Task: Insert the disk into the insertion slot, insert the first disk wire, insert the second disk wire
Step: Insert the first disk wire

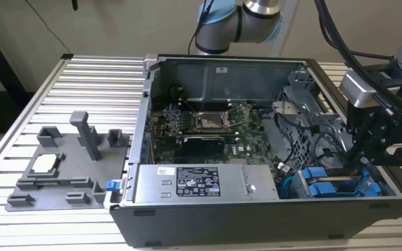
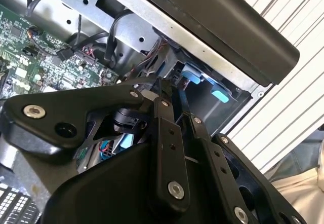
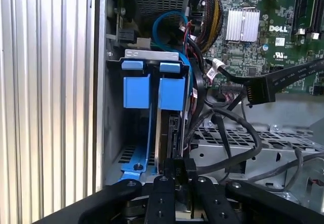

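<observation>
Disk (image 3: 169,127) sits in the slot (image 3: 114,133) at the case (image 1: 257,219) corner, on edge, long axis along the wall; gripper (image 3: 177,181) is pinching a black plug (image 3: 178,164) at its end.

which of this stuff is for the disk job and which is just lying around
Job: disk, slot, gripper, probably the loose black cable.
Lying about: motherboard, power supply, grey fixture.

The table (image 1: 82,78) is ribbed metal with a dull shine, the computer case (image 1: 229,78) is grey sheet metal, the block (image 1: 61,167) at its nine o'clock is matt grey plastic, the disk (image 3: 136,89) has a smooth blue plastic frame, and the gripper (image 3: 177,167) is matt black.
</observation>
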`<act>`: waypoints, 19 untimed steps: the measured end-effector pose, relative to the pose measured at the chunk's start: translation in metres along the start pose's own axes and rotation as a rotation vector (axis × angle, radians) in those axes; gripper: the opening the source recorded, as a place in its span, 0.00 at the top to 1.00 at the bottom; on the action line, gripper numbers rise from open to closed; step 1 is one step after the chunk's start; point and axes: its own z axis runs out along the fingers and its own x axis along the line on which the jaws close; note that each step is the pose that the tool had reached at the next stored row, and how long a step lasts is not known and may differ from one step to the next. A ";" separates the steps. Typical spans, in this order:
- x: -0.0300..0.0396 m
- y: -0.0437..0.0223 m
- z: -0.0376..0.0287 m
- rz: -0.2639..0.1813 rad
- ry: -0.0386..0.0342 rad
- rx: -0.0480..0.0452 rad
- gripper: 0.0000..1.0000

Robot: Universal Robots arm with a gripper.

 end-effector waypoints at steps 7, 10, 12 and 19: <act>0.0007 0.0002 0.0031 0.000 -0.0001 0.0000 0.81; 0.0007 0.0003 0.0044 0.002 0.0002 0.0000 0.81; 0.0007 0.0004 0.0051 0.003 0.0004 -0.0001 0.81; 0.0006 0.0006 0.0094 0.008 0.0007 -0.0001 0.81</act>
